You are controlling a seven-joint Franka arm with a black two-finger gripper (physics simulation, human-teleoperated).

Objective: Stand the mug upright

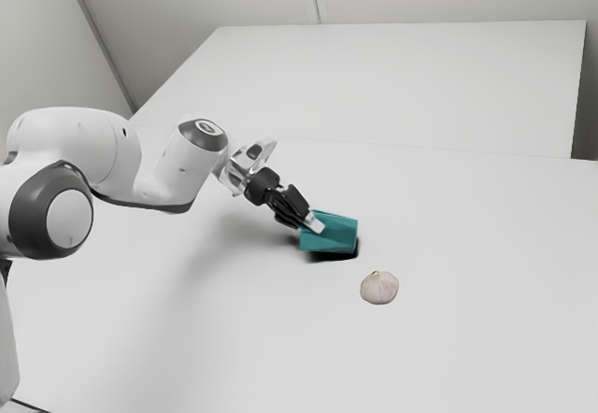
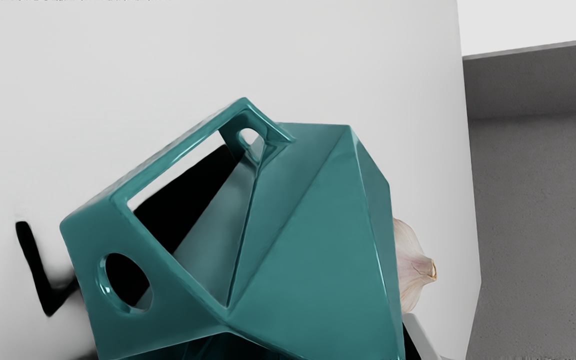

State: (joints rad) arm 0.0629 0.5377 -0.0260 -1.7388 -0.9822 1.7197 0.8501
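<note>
Pincer right at teal mug; you can't tell if it's let go or holding on. Mug tipped on side, dark shadow under it. In wrist view, you see big boxy handle with round holes. Garlic near mug, gap between, on white worktop. Your white arm comes from exterior view's left.

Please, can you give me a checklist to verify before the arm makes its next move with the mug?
1. Mug upright: not ok, it is tipped on its side.
2. Claw at the mug: ok, its tip overlaps the mug in the exterior view.
3. Grip secure: cannot tell.
4. Mug lifted off the table: cannot tell.
5. Garlic apart from the mug: ok, bare table between them.
</note>
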